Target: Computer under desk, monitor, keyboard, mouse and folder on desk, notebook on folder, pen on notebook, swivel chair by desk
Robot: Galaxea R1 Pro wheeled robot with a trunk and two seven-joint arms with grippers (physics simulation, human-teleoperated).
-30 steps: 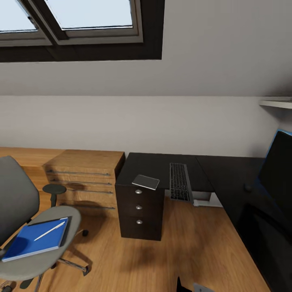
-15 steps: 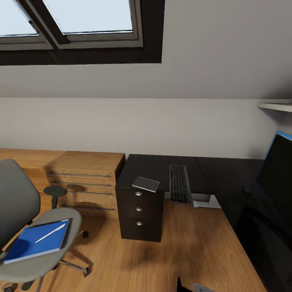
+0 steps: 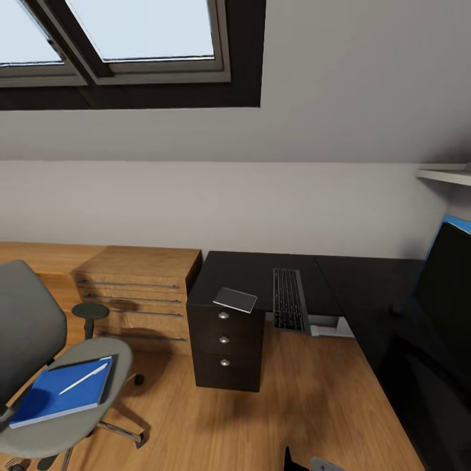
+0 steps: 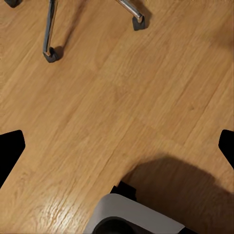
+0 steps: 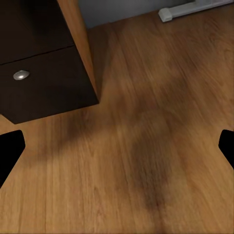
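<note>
The swivel chair point(image 3: 39, 366) stands at the lower left of the head view. On its grey seat lies the blue folder point(image 3: 49, 400), and the white pen point(image 3: 83, 378) rests across it. A grey notebook point(image 3: 235, 299) lies on the corner of the desk point(image 3: 248, 268), above the drawer unit point(image 3: 224, 353). The keyboard point(image 3: 290, 299) sits on the black top to its right. Further right are the small dark mouse point(image 3: 396, 308) and the black monitor point(image 3: 448, 281). My left gripper point(image 4: 117, 148) hangs open over the floor near the chair's castors point(image 4: 48, 52). My right gripper point(image 5: 117, 148) is open over the floor by the drawer unit point(image 5: 44, 78).
A low light-wood cabinet point(image 3: 137, 288) stands between chair and desk. A white base strip point(image 3: 330, 325) lies under the desk. A shelf point(image 3: 448, 173) juts out at the right wall. Wood floor point(image 3: 301, 399) stretches in front of the drawers. A skylight point(image 3: 131, 33) is overhead.
The whole head view has shifted slightly, so the camera moved; the chair and desk sit a little lower in the picture. Nothing was grasped or released.
</note>
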